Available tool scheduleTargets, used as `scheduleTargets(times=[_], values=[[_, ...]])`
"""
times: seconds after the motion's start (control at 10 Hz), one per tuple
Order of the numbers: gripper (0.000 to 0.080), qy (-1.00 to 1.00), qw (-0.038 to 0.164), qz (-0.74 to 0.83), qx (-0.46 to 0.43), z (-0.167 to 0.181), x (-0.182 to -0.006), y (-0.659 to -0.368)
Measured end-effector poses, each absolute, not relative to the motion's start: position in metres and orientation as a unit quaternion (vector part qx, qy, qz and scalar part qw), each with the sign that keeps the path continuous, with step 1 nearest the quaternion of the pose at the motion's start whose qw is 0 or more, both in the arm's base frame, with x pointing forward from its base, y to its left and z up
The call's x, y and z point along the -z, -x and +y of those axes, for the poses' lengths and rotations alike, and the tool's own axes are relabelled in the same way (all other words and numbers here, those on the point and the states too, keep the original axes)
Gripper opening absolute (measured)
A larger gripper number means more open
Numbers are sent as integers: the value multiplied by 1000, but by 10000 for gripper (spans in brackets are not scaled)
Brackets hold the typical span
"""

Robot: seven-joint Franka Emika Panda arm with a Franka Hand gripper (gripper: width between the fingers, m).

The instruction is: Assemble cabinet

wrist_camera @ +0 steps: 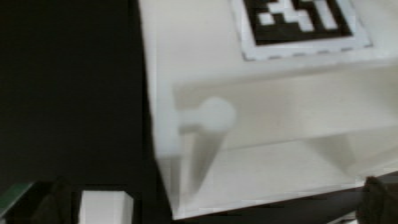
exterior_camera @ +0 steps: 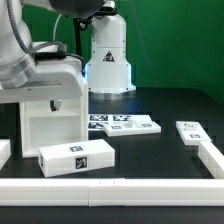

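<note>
Looking at the big white hollow plastic cabinet (exterior_camera: pixel 50 125) first: it stands on the black counter (exterior_camera: pixel 150 100) in the left-middle of the exterior view, tucked right under the grey-and-white robot arm (exterior_camera: pixel 30 60). The wrist view shows it up close, with a square black-and-white tag (wrist_camera: pixel 302 25) on one face, a small round white knob (wrist_camera: pixel 210 112) and a recessed compartment next to it.

The end effector (wrist_camera: pixel 205 205) has its jaws spread wide. One dark finger (wrist_camera: pixel 377 200) shows at one corner and its partner at the opposite one, with the cabinet spanning the space between them. There's a dark strip of counter between that partner finger and the cabinet wall, so I'd say it has hold of nothing and is lined up over the box, probably to grab or nudge it.

Moving outward, a long white block with two tags (exterior_camera: pixel 75 156) lies just in front of the cabinet at lower left. The marker board (exterior_camera: pixel 122 123) sits flat mid-frame, and another small white tagged piece (exterior_camera: pixel 190 132) sits well apart at the right. My guess is the parts are spread out so the jaws can drop around any one of them. A white rail (exterior_camera: pixel 150 185) runs along the bottom and up the right, probably something to push parts against.
</note>
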State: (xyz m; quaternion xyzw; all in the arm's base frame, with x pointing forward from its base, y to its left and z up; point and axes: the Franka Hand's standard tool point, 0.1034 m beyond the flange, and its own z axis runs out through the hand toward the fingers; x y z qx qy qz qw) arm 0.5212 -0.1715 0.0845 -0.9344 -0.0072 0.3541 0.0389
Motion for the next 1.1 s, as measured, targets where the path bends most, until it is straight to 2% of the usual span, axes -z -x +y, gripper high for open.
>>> scheduleTargets(times=[0.1, 0.3, 0.6, 0.9, 1.1], values=[[797, 928, 29, -9, -372, -176, -86, -517], [797, 913, 20, 14, -406, -174, -86, -510], [797, 913, 22, 9, -407, -174, -84, -510], [797, 883, 19, 10, -469, -169, -81, -501], [797, 878, 19, 9, -478, -167, -77, -500]])
